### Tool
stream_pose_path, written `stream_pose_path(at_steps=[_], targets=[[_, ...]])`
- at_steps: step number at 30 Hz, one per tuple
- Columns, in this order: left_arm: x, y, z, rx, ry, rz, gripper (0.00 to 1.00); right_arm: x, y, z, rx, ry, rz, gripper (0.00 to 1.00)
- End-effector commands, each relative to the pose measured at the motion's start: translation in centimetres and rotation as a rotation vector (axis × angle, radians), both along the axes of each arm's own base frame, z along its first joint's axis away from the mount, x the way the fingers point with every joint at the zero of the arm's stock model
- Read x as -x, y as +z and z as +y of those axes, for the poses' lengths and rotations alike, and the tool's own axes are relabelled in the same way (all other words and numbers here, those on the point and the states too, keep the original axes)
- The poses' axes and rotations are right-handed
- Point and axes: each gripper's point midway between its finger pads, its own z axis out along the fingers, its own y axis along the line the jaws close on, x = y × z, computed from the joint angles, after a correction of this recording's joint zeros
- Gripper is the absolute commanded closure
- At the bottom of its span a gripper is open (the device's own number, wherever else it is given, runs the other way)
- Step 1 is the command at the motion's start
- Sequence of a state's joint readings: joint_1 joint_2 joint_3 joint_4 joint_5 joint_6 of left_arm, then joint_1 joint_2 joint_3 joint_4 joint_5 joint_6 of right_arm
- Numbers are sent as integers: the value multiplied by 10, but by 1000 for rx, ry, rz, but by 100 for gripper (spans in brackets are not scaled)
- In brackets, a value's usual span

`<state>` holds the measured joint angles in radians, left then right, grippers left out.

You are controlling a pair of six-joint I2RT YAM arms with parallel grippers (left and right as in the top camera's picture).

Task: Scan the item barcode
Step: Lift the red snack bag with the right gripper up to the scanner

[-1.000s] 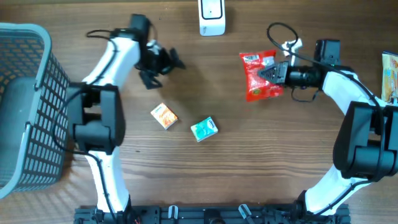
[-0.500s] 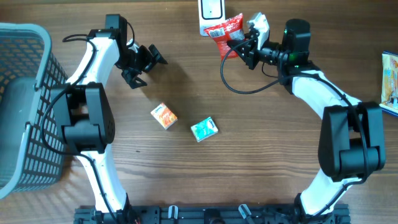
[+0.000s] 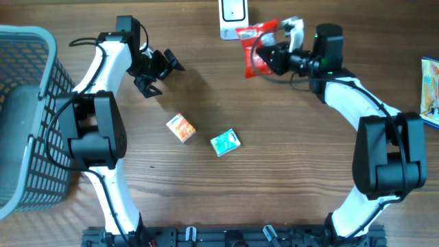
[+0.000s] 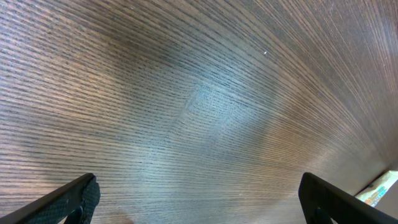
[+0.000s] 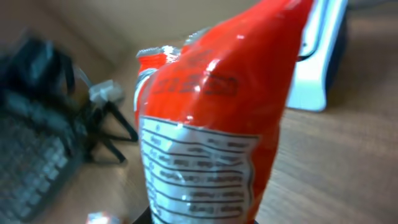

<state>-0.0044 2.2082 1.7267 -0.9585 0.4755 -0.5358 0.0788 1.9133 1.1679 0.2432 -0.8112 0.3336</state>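
Overhead, the red snack packet (image 3: 258, 46) is seen at about 12 o'clock on the table (image 3: 309, 171). It is pinched by the nearly closed right gripper (image 3: 273, 58) and held just beside the white scanner (image 3: 233, 15), at the scanner's 4 o'clock. This placement is judged to let a printed face be presented to the reader. In the right wrist view only a text panel is shown, and no barcode can be made out. The left gripper (image 3: 160, 74), spread wide and empty, is parked at 10 o'clock, clear of the work.
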Motion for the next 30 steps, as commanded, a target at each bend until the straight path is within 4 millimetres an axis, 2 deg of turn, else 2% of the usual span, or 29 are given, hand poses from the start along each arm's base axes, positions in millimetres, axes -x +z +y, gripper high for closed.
stream_pose_path(at_steps=[1,3,5,7,10,11,12,13,15,16,17,19,20,22,24,26,28,30], targets=[[0,8,1,-4,-8,-23,0,-15,29,-15,-280,-182,254,96],[0,8,1,-4,-8,-23,0,-27,32,-26,-364,-316,326,96],[0,8,1,-4,-8,-23,0,-30,49,-23,-401,-289,278,96],[0,8,1,-4,-8,-23,0,-22,52,-17,-411,-224,290,96],[0,8,1,-4,-8,-23,0,-14,27,-26,-455,-288,506,96],[0,8,1,-4,-8,-23,0,-13,23,-27,-425,-284,489,96],[0,8,1,-4,-8,-23,0,-14,23,-29,-354,-274,401,96],[0,8,1,-4,-8,-23,0,-16,16,-37,-311,-328,399,95],[0,8,1,-4,-8,-23,0,-17,-3,-69,-129,-534,408,95],[0,8,1,-4,-8,-23,0,-16,-6,-96,57,-677,380,95],[0,8,1,-4,-8,-23,0,-14,4,-129,336,-825,327,95],[0,8,1,-4,-8,-23,0,-16,38,-152,606,-946,219,95],[0,8,1,-4,-8,-23,0,-20,63,-154,753,-976,116,95],[0,8,1,-4,-8,-23,0,-29,111,-146,964,-1047,-109,95],[0,8,1,-4,-8,-23,0,-46,138,-118,1146,-1004,-311,95],[0,8,1,-4,-8,-23,0,-68,144,-76,1382,-833,-512,95],[0,8,1,-4,-8,-23,0,-84,138,-36,1610,-698,-694,95],[0,8,1,-4,-8,-23,0,-93,128,3,1758,-651,-871,95]])
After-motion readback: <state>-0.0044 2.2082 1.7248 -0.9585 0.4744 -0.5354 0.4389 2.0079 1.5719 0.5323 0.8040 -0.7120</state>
